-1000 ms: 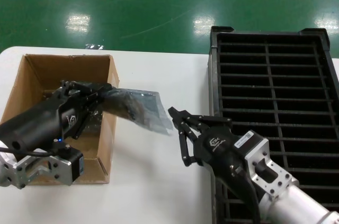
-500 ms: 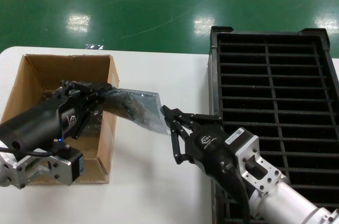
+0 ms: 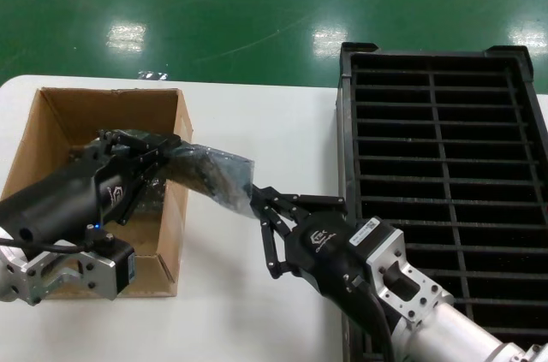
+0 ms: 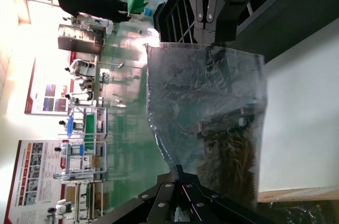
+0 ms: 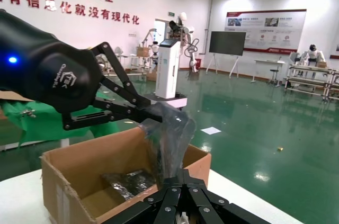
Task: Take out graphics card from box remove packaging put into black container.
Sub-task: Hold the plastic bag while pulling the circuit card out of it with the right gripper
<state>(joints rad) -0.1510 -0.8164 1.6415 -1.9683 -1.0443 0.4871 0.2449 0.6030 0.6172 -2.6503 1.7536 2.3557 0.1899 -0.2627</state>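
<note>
Head view: the left gripper (image 3: 158, 152) is clamped on one end of the bag (image 3: 210, 172), holding it in the air over the box (image 3: 175, 234) wall. The bag's long axis runs from that gripper straight toward the right gripper (image 3: 261, 208), whose shut fingers reach its far end, so the right arm is placed to pull.

Left wrist view: the bag (image 4: 212, 128) stretches away from the gripper (image 4: 177, 173), with the card (image 4: 233, 150) dark inside it.

Right wrist view: the bag's (image 5: 169, 139) far end sits at the tips of the shut right gripper (image 5: 177, 179), with the left gripper (image 5: 151, 113) beyond.
</note>
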